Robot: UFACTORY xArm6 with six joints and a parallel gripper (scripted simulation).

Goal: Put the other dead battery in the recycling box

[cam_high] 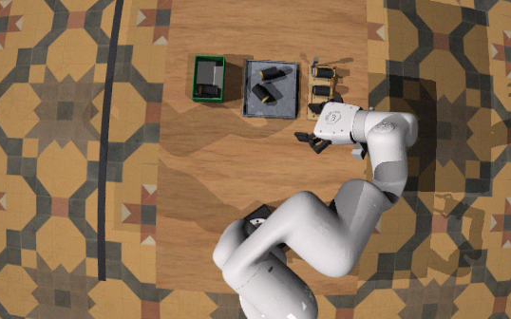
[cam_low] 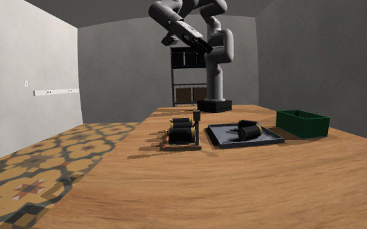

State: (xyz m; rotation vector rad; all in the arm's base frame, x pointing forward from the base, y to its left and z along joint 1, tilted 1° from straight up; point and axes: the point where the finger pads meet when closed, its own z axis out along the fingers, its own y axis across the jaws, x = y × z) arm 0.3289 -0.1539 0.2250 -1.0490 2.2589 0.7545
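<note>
Though ext hides it | top: battery (cam_high: 208, 90) in green box (cam_high: 195, 76)

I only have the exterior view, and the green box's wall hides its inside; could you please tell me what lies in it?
Observer: In the top view, one battery lies on its side in the green box, at the end nearer the arm's base, next to a grey block.
Operator: Thank you. Over what part of the table does the gripper hang?
Observer: The gripper, open and holding nothing, is over bare wood just off a corner of the grey tray. It is above neither the tray nor the battery holder.
</note>
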